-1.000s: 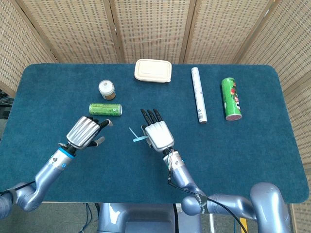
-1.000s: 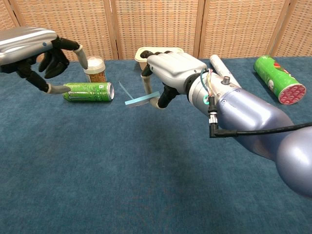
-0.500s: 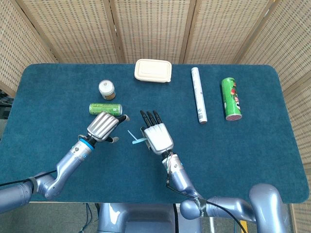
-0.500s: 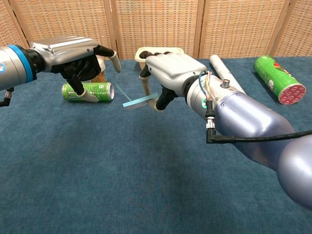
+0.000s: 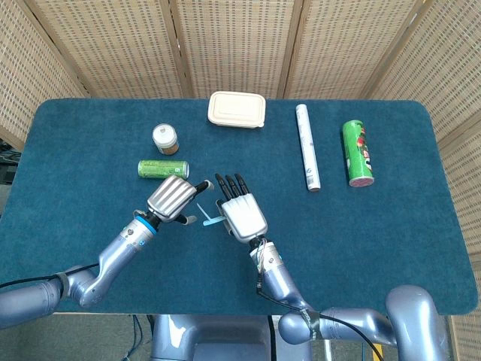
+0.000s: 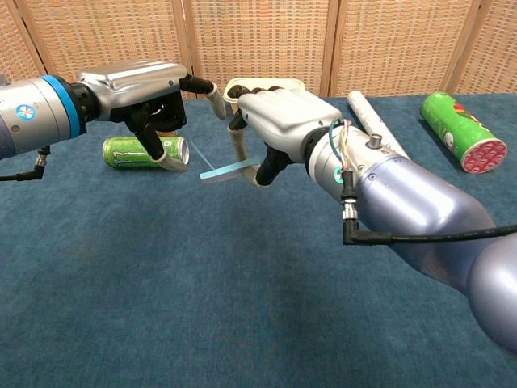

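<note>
Blue thin plastic strip point(image 6: 227, 170) pinched in right hand point(image 5: 241, 216), held up above dark blue carpet table point(image 5: 391, 226), near middle. Left hand point(image 5: 170, 198) holds nothing, fingers spread, tips just beside strip. Green can point(image 5: 162, 169) lies on side behind left hand. Risk: strip looks bendy, could slip and fall if right hand lets go before left pinches

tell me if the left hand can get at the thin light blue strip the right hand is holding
Probably yes. The left hand is open beside the thin light blue strip, which sticks out toward it from the right hand, with nothing between them.
</note>
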`<action>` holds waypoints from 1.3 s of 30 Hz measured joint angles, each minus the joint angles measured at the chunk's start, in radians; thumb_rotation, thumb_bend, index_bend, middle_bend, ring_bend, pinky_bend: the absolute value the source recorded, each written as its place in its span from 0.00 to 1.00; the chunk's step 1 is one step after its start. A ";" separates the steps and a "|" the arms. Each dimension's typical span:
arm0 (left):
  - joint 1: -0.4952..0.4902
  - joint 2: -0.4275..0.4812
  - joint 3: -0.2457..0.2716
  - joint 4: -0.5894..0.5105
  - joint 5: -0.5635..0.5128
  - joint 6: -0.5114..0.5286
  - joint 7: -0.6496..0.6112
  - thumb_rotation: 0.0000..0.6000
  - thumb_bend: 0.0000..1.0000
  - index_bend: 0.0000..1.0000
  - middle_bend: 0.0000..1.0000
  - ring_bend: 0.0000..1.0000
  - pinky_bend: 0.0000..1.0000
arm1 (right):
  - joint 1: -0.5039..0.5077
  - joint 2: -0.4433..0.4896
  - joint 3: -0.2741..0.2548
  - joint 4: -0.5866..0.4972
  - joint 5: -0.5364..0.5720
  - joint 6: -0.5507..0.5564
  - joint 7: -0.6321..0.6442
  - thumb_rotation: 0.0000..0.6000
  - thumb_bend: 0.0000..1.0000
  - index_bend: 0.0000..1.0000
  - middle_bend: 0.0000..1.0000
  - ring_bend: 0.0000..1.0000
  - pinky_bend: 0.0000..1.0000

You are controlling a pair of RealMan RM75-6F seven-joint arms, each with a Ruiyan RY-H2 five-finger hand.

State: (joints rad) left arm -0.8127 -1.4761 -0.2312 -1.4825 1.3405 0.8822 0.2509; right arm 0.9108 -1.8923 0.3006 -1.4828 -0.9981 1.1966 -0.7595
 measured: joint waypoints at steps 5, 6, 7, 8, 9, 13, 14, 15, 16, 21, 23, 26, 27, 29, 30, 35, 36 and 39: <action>-0.012 -0.010 0.007 -0.009 -0.025 -0.011 -0.021 1.00 0.20 0.41 0.94 0.82 0.93 | -0.004 0.006 0.000 -0.006 0.000 0.002 -0.003 1.00 0.65 0.64 0.01 0.00 0.00; -0.014 -0.012 0.009 -0.009 -0.025 -0.010 -0.020 1.00 0.20 0.42 0.94 0.82 0.93 | -0.005 0.007 0.001 -0.006 0.001 0.002 -0.003 1.00 0.65 0.64 0.01 0.00 0.00; -0.014 -0.012 0.010 -0.009 -0.025 -0.007 -0.019 1.00 0.21 0.44 0.94 0.82 0.93 | -0.006 0.008 0.001 -0.006 0.001 0.002 -0.003 1.00 0.65 0.64 0.01 0.00 0.00; -0.015 -0.013 0.012 -0.009 -0.026 -0.004 -0.017 1.00 0.21 0.44 0.94 0.82 0.93 | -0.006 0.009 0.001 -0.005 0.002 0.001 -0.004 1.00 0.65 0.64 0.01 0.00 0.00; -0.015 -0.015 0.013 -0.008 -0.026 0.001 -0.015 1.00 0.21 0.45 0.94 0.82 0.93 | -0.007 0.010 0.001 -0.003 0.002 0.001 -0.003 1.00 0.65 0.64 0.01 0.00 0.00; -0.016 -0.019 0.017 -0.006 -0.026 0.020 -0.013 1.00 0.22 0.45 0.94 0.82 0.93 | -0.009 0.014 0.003 -0.001 0.001 -0.001 0.002 1.00 0.65 0.64 0.01 0.00 0.00; -0.016 -0.021 0.017 -0.006 -0.026 0.024 -0.014 1.00 0.23 0.45 0.94 0.82 0.93 | -0.010 0.015 0.002 -0.001 0.001 -0.001 0.002 1.00 0.65 0.64 0.01 0.00 0.00; -0.016 -0.024 0.017 -0.003 -0.025 0.031 -0.018 1.00 0.24 0.46 0.94 0.82 0.93 | -0.011 0.017 0.002 -0.001 0.000 -0.001 0.003 1.00 0.65 0.64 0.01 0.00 0.00; -0.016 -0.027 0.017 0.000 -0.024 0.037 -0.020 1.00 0.25 0.46 0.94 0.82 0.93 | -0.011 0.019 0.002 -0.002 0.000 -0.002 0.003 1.00 0.65 0.64 0.01 0.00 0.00; -0.020 -0.044 0.021 0.018 -0.028 0.047 -0.019 1.00 0.27 0.48 0.94 0.82 0.93 | -0.015 0.028 0.004 -0.007 0.001 -0.003 0.008 1.00 0.65 0.64 0.01 0.00 0.00; -0.021 -0.048 0.023 0.022 -0.027 0.051 -0.014 1.00 0.27 0.49 0.94 0.82 0.93 | -0.017 0.031 0.004 -0.009 0.001 -0.004 0.011 1.00 0.65 0.64 0.01 0.00 0.00; -0.023 -0.059 0.026 0.028 -0.030 0.055 -0.012 1.00 0.29 0.49 0.94 0.82 0.93 | -0.019 0.038 0.003 -0.015 -0.002 -0.006 0.015 1.00 0.65 0.64 0.01 0.00 0.00; -0.024 -0.062 0.027 0.030 -0.032 0.056 -0.014 1.00 0.29 0.49 0.94 0.82 0.93 | -0.020 0.041 0.002 -0.017 -0.003 -0.006 0.016 1.00 0.65 0.64 0.01 0.00 0.00; -0.026 -0.066 0.028 0.033 -0.029 0.059 -0.014 1.00 0.32 0.50 0.94 0.82 0.93 | -0.021 0.044 0.002 -0.020 -0.005 -0.006 0.016 1.00 0.65 0.65 0.01 0.00 0.00; -0.026 -0.069 0.029 0.036 -0.028 0.062 -0.013 1.00 0.33 0.51 0.94 0.82 0.93 | -0.022 0.047 0.002 -0.023 -0.007 -0.005 0.017 1.00 0.65 0.65 0.01 0.00 0.00; -0.028 -0.076 0.030 0.039 -0.029 0.072 -0.010 1.00 0.39 0.54 0.94 0.82 0.93 | -0.024 0.056 0.004 -0.030 -0.008 -0.003 0.019 1.00 0.65 0.65 0.01 0.00 0.00; -0.028 -0.078 0.029 0.040 -0.030 0.075 -0.006 1.00 0.39 0.54 0.94 0.82 0.93 | -0.025 0.057 0.004 -0.031 -0.008 -0.004 0.020 1.00 0.65 0.65 0.01 0.00 0.00; -0.030 -0.082 0.028 0.041 -0.038 0.078 -0.005 1.00 0.40 0.56 0.94 0.82 0.93 | -0.025 0.059 0.003 -0.032 -0.008 -0.004 0.019 1.00 0.65 0.65 0.01 0.00 0.00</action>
State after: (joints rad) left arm -0.8422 -1.5580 -0.2031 -1.4414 1.3026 0.9606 0.2459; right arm 0.8856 -1.8337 0.3031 -1.5144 -1.0061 1.1926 -0.7402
